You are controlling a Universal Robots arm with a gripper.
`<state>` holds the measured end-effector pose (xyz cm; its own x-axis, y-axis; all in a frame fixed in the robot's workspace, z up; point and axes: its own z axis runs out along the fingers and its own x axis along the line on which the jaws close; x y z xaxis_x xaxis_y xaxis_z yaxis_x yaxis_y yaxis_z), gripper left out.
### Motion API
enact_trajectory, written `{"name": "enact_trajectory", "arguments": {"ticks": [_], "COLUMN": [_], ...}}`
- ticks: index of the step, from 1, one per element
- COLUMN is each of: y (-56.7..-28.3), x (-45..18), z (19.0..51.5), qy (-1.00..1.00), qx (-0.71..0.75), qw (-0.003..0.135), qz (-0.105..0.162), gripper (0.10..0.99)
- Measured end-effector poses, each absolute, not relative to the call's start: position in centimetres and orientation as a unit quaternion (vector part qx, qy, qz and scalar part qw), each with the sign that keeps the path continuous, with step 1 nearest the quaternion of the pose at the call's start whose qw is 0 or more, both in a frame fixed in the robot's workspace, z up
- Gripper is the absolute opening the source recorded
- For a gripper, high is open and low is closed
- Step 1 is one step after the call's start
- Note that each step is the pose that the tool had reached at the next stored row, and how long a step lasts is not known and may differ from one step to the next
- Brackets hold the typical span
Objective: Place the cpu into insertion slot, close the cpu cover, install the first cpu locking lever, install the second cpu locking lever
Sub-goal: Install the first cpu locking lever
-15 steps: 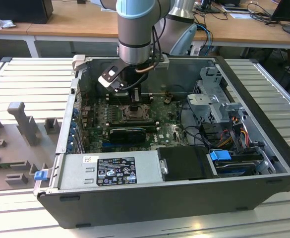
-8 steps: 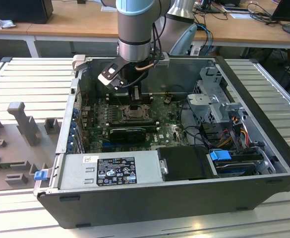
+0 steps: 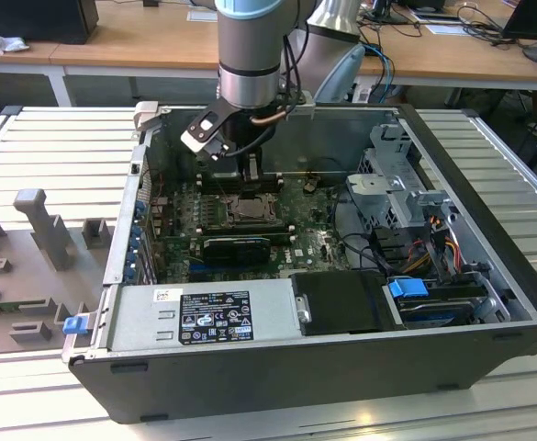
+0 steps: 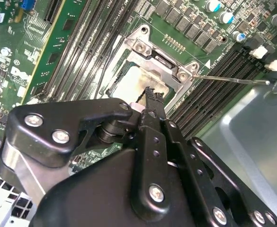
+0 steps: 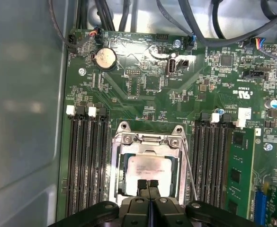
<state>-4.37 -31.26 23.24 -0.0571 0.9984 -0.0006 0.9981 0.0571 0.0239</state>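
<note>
Inside the open computer case, the cpu (image 5: 150, 169) lies flat in the insertion slot (image 3: 250, 209) on the green motherboard. The silvery cpu cover (image 5: 147, 141) lies down around it, and the chip's pale top (image 4: 129, 82) shows through the cover's opening. My gripper (image 5: 148, 185) hangs just above the socket's edge, shut with its black fingertips (image 4: 150, 94) pressed together and nothing between them. A thin wire locking lever (image 5: 191, 175) runs along one side of the socket. In the second wrist view this lever (image 4: 233, 79) sticks out across the memory slots.
Long black memory slots (image 5: 86, 161) flank the socket on both sides. At the exterior view's right stand a drive cage (image 3: 392, 184) and cable bundles (image 3: 433, 239), at the front a power supply (image 3: 213, 312). The case wall (image 5: 20, 109) rises close beside the board.
</note>
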Motion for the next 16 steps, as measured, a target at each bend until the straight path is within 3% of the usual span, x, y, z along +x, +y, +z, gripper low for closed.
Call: {"name": "enact_trajectory", "arguments": {"ticks": [16], "y": [-31.3], "x": [-4.4], "z": [28.5], "qy": [0.727], "qx": [0.687], "qw": [0.009], "qz": [0.008], "gripper": [0.106]}}
